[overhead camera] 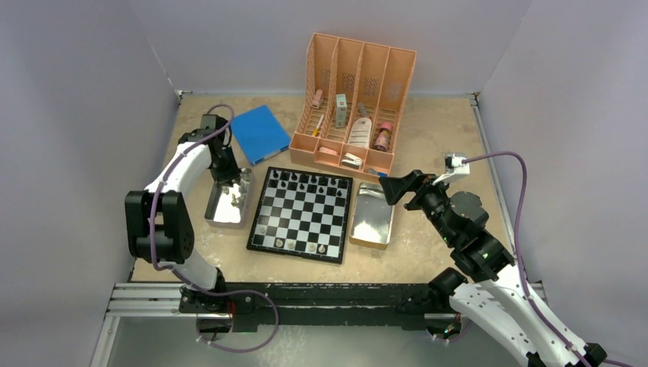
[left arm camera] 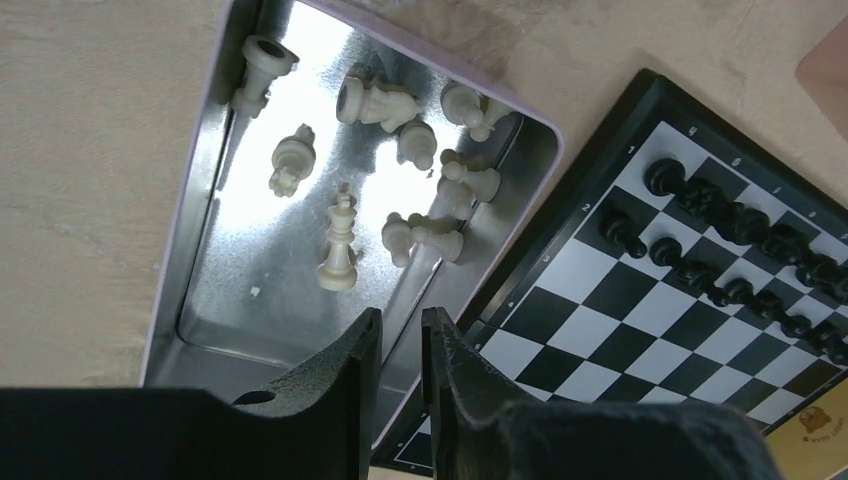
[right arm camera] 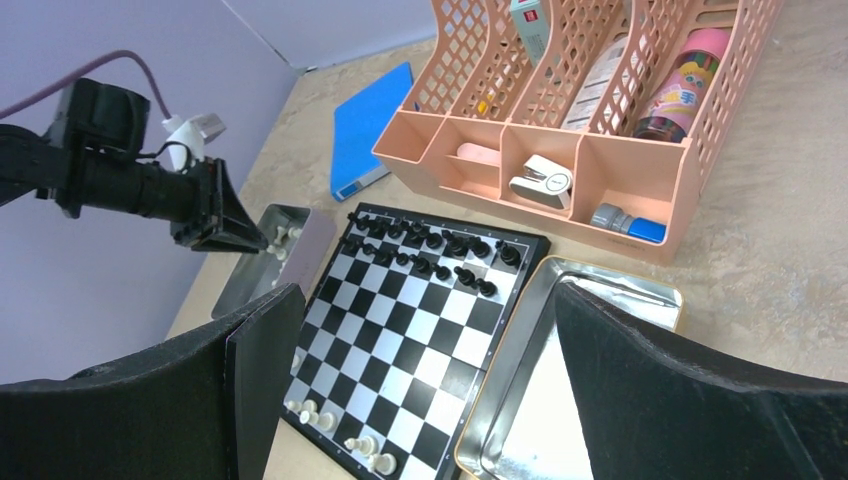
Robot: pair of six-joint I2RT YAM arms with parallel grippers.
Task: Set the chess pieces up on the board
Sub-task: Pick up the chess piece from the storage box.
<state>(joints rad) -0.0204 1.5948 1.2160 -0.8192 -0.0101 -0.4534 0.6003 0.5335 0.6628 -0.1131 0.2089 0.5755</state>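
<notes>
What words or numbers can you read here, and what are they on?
"2", it seems: white, on the chessboard's black border.
Other border marks: too small to read.
Label on the pink bottle in the peach organizer: blurred.
Brown print on the tan item beside the chessboard: blurred.

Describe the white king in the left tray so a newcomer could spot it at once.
Find the chessboard; the shiny metal tray along its left side holds loose pale pieces. The king sits near the tray's middle, apart from the cluster by the board-side wall. It alone is tall and slim with a small cross on top.
</notes>
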